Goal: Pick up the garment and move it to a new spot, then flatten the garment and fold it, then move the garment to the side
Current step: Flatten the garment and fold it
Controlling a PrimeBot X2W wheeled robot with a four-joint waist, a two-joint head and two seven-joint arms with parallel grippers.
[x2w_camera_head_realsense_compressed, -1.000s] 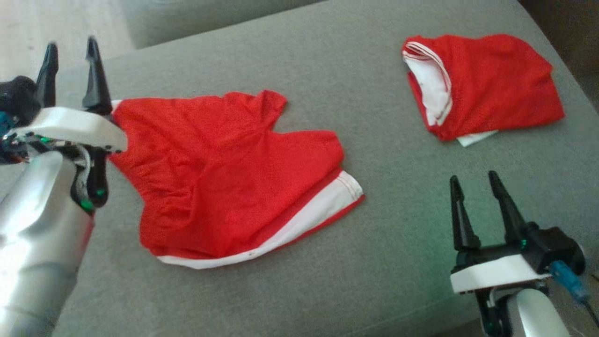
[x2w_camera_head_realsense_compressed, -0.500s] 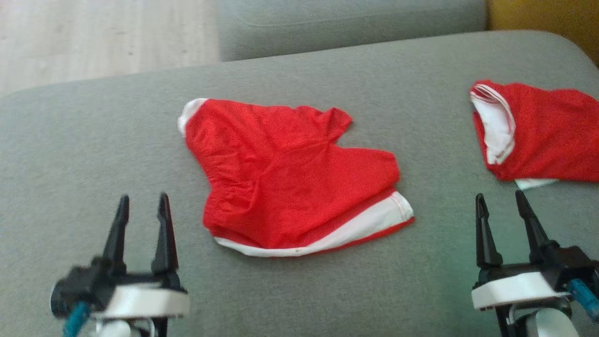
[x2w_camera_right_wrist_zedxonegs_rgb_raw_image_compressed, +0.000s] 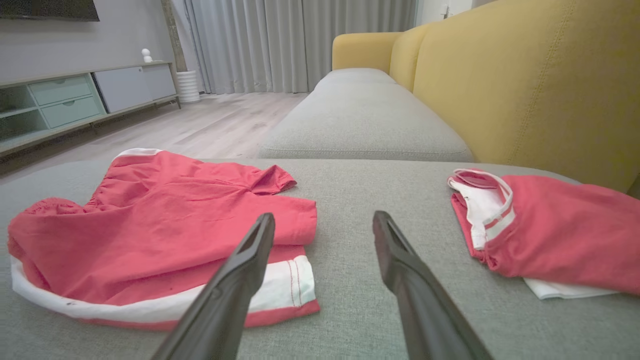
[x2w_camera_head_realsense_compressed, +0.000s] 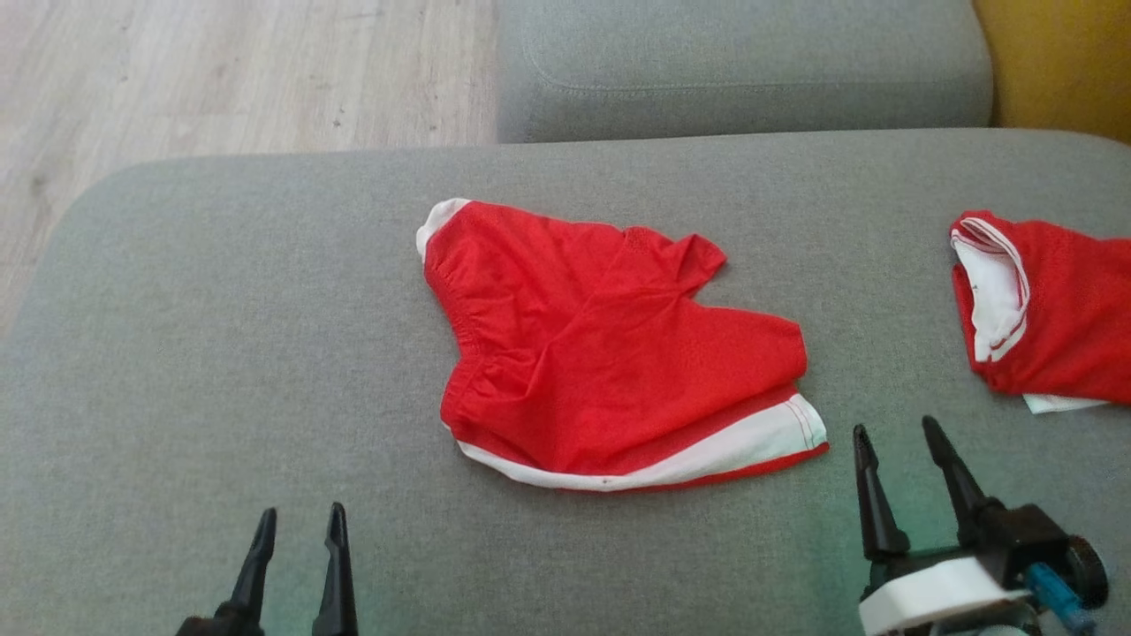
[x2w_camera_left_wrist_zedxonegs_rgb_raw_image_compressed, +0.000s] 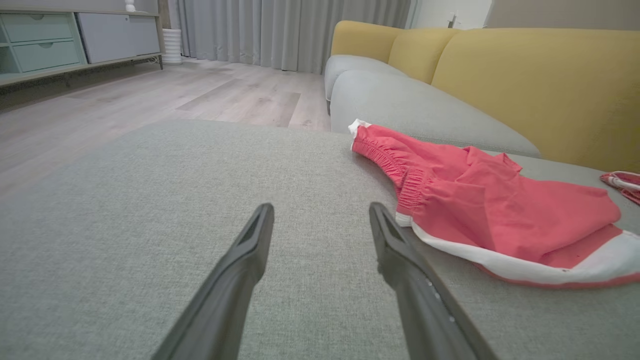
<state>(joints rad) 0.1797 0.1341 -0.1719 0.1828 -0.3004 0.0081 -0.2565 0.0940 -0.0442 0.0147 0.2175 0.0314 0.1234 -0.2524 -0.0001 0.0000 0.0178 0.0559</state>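
Grey woven fabric of a broad sofa cushion takes up most of the head view. The garment, a pair of red shorts with a white band along the hem, lies near its middle. It is not flat: one leg is folded loosely across the other. The gathered waistband runs down its left side, and a small white corner pokes out at the far end of that side.

The left end effector hangs nearer the robot than the garment and off to its left, apart from the cloth. Its two dark fingers are spread wide over bare cushion, with nothing between them. The right end effector sits just off the garment's near right corner, close to the white hem but not touching it (its jaws stand equally wide and empty).

Well to the garment's right lies a second red bundle, folded compactly. White lining shows at its opening and a white edge peeks out beneath it.

Beyond the garment sits another grey seat cushion. Pale wood floor lies beyond and to its left, and a yellow backrest beyond and to its right. Past the floor, the right wrist view shows grey curtains and a low pale-green cabinet.
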